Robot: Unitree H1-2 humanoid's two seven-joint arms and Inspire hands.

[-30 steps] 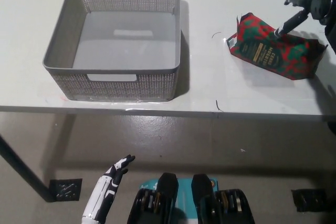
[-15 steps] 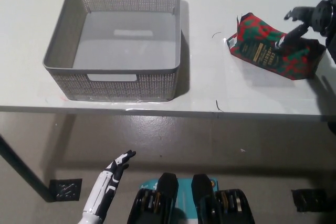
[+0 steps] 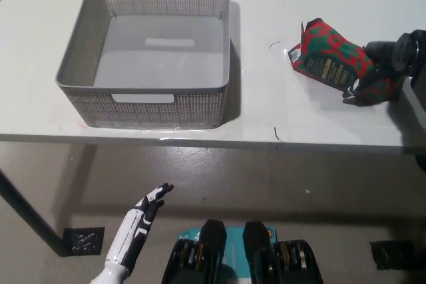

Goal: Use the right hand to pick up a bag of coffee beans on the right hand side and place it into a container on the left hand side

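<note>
A red and green bag of coffee beans (image 3: pixel 329 58) lies flat on the white table (image 3: pixel 266 114) at the right. My black right hand (image 3: pixel 386 64) lies over the bag's right end, and its fingers (image 3: pixel 353 92) reach the bag's near edge, still open. The bag still rests on the table. The grey mesh basket (image 3: pixel 160 106) stands on the left half of the table, with nothing inside it. My white left hand (image 3: pixel 145 212) hangs low at the lower left, below the table's edge, fingers straight and apart, holding nothing.
The table's front edge runs across the picture at about mid height, with grey floor below it. A bare strip of table separates the basket from the bag. Two small dark marks (image 3: pixel 275 134) lie on that strip.
My right hand has come down from above the bag's far right end onto the bag, its fingers still open. The left hand has drifted slightly. The basket has not moved.
</note>
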